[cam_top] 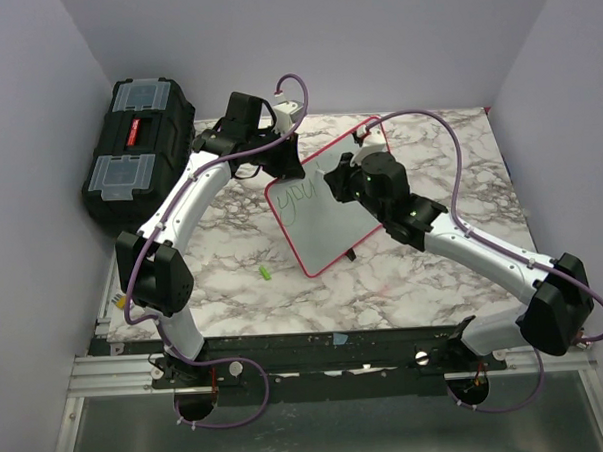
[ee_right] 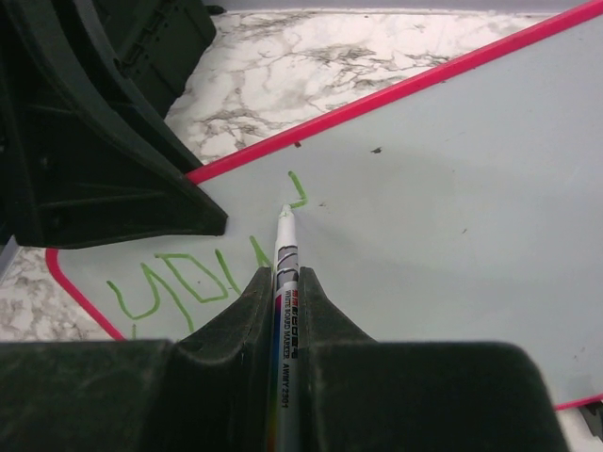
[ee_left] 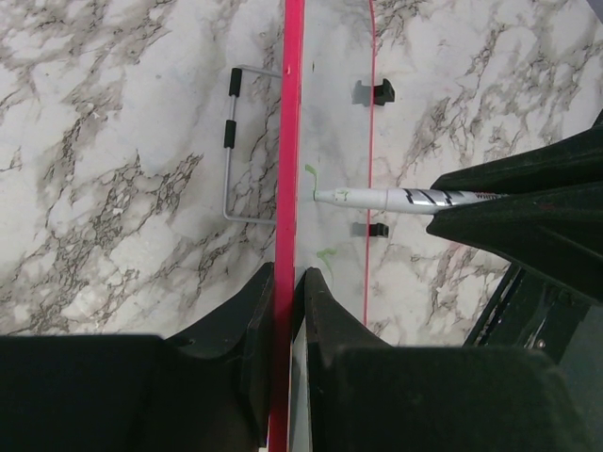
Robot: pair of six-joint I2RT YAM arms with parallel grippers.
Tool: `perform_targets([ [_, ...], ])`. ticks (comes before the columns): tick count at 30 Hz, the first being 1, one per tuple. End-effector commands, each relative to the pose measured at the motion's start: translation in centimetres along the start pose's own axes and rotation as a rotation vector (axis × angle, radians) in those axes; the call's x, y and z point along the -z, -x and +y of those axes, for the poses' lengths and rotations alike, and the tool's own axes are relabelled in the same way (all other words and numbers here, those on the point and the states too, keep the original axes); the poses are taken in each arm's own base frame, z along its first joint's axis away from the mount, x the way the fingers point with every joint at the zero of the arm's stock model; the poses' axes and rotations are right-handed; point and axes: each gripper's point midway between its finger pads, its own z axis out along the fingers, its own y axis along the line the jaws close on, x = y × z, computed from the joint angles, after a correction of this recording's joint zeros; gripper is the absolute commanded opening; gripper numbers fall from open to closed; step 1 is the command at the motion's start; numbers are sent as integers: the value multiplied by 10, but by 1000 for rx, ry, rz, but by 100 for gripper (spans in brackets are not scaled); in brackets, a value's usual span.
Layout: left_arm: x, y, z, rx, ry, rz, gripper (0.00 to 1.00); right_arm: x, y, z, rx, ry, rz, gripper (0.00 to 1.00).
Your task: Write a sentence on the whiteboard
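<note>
While the top view shows the whiteboard (cam_top: 326,210) mid-way across the table (cam_top: 414,281), the left wrist shows the left gripper (ee_left: 285,282) pinching its thin frame (ee_left: 291,113), seemingly light and stiff, and the right wrist shows the right gripper (ee_right: 285,282) clenched on the marker (ee_right: 285,247), tip at the sentence (ee_right: 188,287).

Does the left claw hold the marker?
No, the left claw is shut on the red edge of the whiteboard; the marker sits in the right claw.
</note>
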Motion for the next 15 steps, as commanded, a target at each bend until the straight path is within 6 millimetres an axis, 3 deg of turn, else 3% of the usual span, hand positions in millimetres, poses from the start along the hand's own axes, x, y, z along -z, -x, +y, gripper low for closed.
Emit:
perform_targets([
  [1,16,19,-8,-87,20,-60,0,7,-3,19,-6,117,13,1],
  [7,17,19,-8,-88,26,-61,0,27,11,17,-16,137,-62,1],
  [15,17,19,-7,-89,29,-63,0,35,10,-11,-7,10,-89,1],
])
